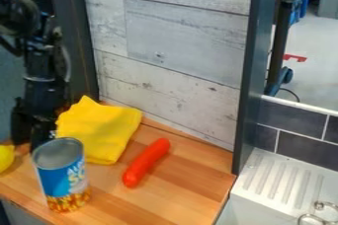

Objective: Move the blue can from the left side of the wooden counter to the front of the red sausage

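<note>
The black gripper hangs low at the left, just behind a blue can with a silver top and a corn picture near its base. The can stands upright at the counter's front left. Right beside the gripper lies a crumpled yellow cloth, whose lower left part is behind the can. An orange-red sausage-shaped toy rests diagonally to the right of the cloth. At the left edge, a yellow round object is partly cut off by the view.
The wooden counter ends at a dark upright post on the right. A whitewashed plank wall rises behind it. Beyond the post are a white ridged drainboard and metal rings at the lower right.
</note>
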### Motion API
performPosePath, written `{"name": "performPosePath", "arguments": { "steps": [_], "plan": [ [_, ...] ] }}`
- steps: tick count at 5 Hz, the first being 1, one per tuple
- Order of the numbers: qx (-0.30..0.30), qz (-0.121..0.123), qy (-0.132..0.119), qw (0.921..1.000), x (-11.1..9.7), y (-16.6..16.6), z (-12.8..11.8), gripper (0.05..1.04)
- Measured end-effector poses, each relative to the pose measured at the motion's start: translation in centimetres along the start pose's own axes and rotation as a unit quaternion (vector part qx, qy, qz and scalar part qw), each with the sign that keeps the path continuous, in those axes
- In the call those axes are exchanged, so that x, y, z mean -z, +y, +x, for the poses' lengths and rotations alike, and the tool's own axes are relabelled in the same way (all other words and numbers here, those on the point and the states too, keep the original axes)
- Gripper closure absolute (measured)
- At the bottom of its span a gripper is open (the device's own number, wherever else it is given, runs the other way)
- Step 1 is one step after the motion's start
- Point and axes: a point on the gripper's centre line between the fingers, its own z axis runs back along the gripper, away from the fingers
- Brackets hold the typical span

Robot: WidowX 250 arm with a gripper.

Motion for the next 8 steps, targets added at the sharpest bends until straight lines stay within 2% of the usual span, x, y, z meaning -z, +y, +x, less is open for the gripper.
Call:
{"name": "performPosePath", "arguments": {
  "steps": [1,2,3,4,6,7,8],
  "plan": [
    [0.016,-0.021,0.009,0.9996,0.0,-3.6,0.7,0.081],
    [0.043,-0.026,0.022,0.9985,-0.3,-7.4,1.3,0.081],
    [0.037,-0.030,0.033,0.9983,-0.5,-8.7,1.5,0.081],
    [0.036,-0.045,0.041,0.9975,-0.7,-10.0,1.6,0.081],
    [0.009,-0.070,0.040,0.9967,-1.7,-10.9,1.9,0.081],
    [-0.022,-0.104,0.033,0.9938,-2.0,-10.1,1.5,0.081],
    [-0.045,-0.087,0.032,0.9947,-2.0,-8.7,1.2,0.081]
  ]
}}
